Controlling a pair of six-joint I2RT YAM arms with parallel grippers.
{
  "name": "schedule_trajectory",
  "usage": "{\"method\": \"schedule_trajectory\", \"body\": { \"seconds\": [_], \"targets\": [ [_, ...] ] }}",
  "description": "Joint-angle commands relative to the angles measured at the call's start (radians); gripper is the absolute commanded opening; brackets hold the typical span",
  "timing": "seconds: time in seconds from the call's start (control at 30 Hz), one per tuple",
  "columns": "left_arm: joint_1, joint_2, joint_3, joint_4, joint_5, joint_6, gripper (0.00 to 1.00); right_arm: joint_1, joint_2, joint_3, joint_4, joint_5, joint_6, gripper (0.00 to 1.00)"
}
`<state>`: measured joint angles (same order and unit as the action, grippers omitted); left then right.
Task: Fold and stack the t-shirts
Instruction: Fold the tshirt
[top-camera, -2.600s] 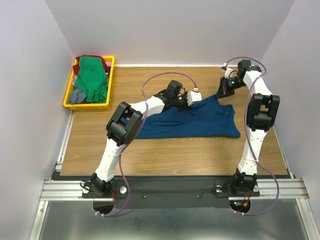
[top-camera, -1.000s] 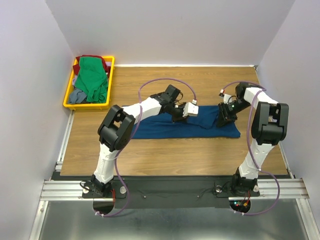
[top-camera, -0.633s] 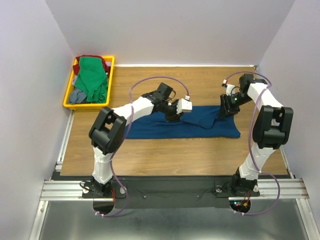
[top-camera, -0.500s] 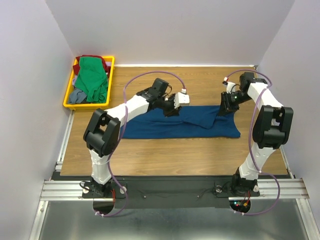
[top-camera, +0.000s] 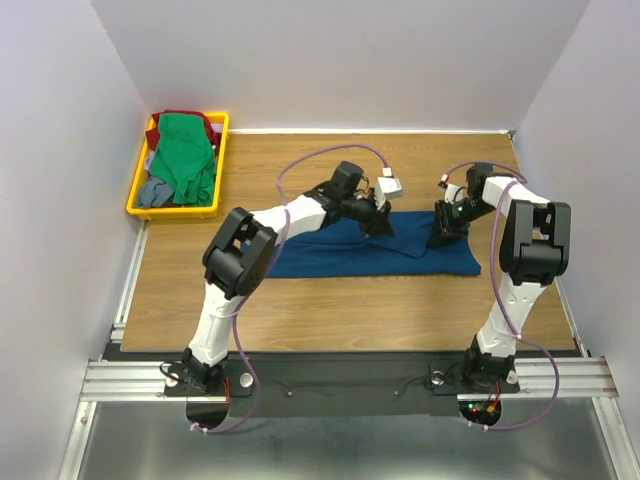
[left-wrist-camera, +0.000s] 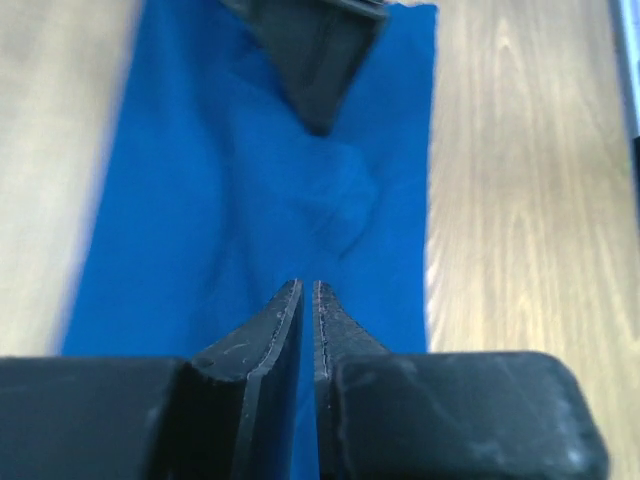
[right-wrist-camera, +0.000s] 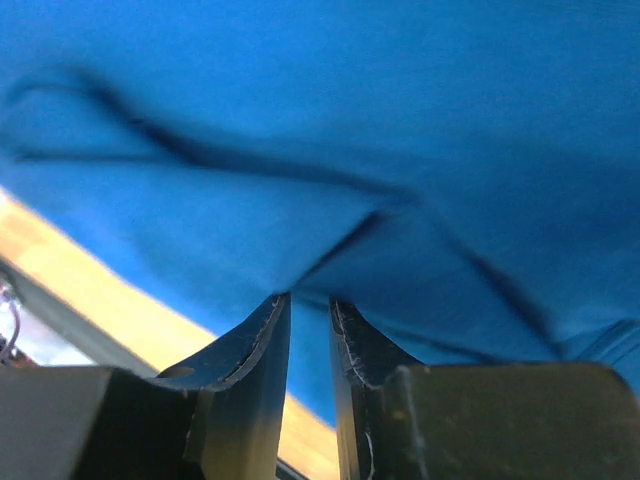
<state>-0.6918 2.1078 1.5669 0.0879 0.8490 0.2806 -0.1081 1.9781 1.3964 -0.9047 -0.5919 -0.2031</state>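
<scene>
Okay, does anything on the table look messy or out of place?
The blue shirt lies in a long strip with a rumpled ridge near its middle. The shirts in the yellow tray are a loose heap.

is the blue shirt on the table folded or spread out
Partly folded: the blue shirt lies on the table as a long narrow strip, no sleeves showing, with a creased overlap across it.
</scene>
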Motion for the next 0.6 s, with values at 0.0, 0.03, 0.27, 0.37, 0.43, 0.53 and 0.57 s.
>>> {"method": "schedule_trajectory", "body": {
  "seconds": [0.0, 0.03, 0.27, 0.37, 0.43, 0.53, 0.57],
  "targets": [
    [-0.046, 0.06, 0.033, 0.118, 0.024, -0.165, 0.18, 0.008, 0.028, 0.003, 0.078, 0.115, 0.045, 0.27],
    [-0.046, 0.075, 0.03, 0.118, -0.02, -0.191, 0.17, 0.008, 0.04, 0.003, 0.09, 0.15, 0.048, 0.27],
    [0.002, 0.123, -0.005, 0.078, -0.176, -0.235, 0.16, 0.008, 0.126, 0.085, 0.124, 0.285, 0.038, 0.27],
    [0.003, 0.026, -0.042, 0.058, -0.137, -0.196, 0.22, 0.007, 0.194, 0.183, 0.125, 0.303, 0.027, 0.27],
    [0.003, -0.046, -0.085, 0.038, -0.107, -0.144, 0.25, 0.011, 0.261, 0.295, 0.121, 0.313, 0.016, 0.26],
    [0.018, -0.214, -0.163, -0.01, -0.119, -0.026, 0.29, 0.031, 0.353, 0.43, 0.109, 0.32, -0.021, 0.26],
    [0.027, -0.286, -0.182, -0.032, -0.137, 0.003, 0.29, 0.044, 0.385, 0.534, 0.105, 0.332, -0.033, 0.26]
  ]
}}
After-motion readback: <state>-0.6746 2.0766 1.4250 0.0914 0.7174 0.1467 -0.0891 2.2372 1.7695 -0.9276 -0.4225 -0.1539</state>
